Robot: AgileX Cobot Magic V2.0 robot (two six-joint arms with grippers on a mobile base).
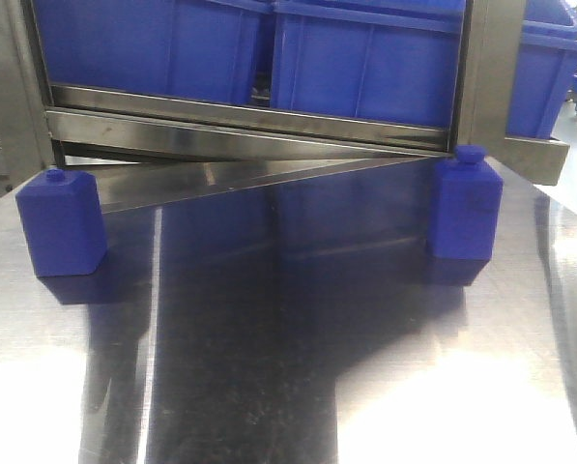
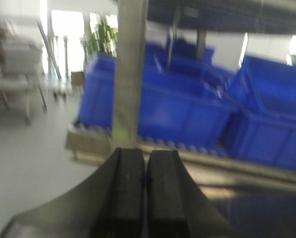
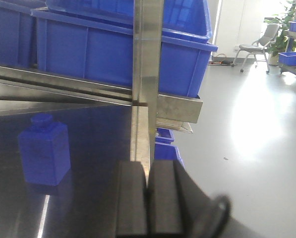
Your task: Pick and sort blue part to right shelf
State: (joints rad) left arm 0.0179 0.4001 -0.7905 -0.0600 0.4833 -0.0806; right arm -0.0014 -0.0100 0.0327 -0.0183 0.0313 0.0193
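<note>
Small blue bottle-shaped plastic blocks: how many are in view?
2. One blue bottle-shaped block stands left on the shiny steel tabletop, the other right, by the rack's post. Others may be hidden.

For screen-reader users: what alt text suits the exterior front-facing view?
Two small blue bottle-shaped parts stand upright on a shiny steel tabletop, the left blue part at far left, the right blue part at right. Behind them, large blue bins sit on a steel rack.

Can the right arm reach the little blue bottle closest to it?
Probably yes. The blue part stands alone on the table, off to the left of the right gripper, with nothing between them. The jaws are shut, so they'd need to open first.
</note>
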